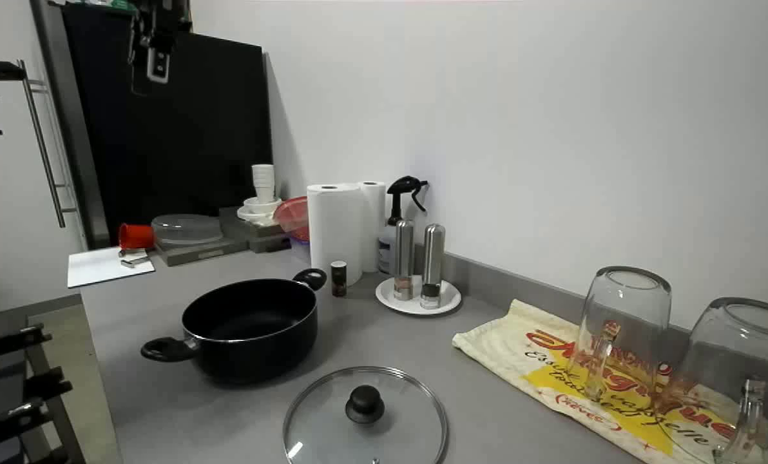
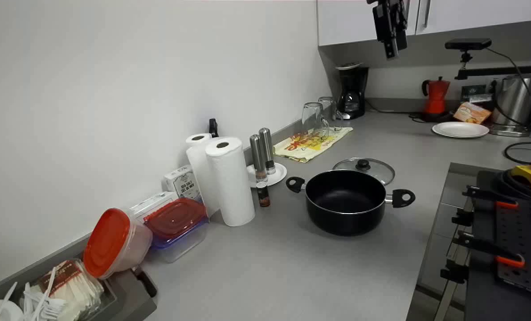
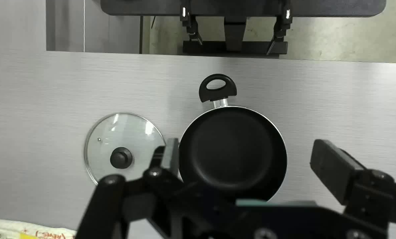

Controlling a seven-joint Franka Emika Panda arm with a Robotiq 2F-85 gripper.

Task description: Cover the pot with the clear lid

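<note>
Pot (image 2: 345,196): wide, black and uncovered, upright on the grey counter (image 2: 292,267), one handle (image 2: 402,198) pointing to the counter's open edge
Clear lid (image 3: 125,141): flat on the counter just beside the pot, black knob (image 3: 121,158) upward, a strip of counter between them
Gripper (image 3: 247,146): high above the counter, jaws spread wide, holding nothing (the wrist view looks down past them into the pot)
Knob: next to grasp, I judge; small and rounded, so a hold on its top alone could slip, and coming down too far could knock the glass
Strip of counter: so narrow that too little lift before crossing could drive the lid's edge into the pot and push it along
Covering the pot: the two look about equally wide, so letting go off centre would probably leave the lid tilted
Small jar (image 1: 339,278): near the pot's other handle (image 1: 311,278), where a wide swing might topple it or the two grinders (image 1: 433,258)
</note>
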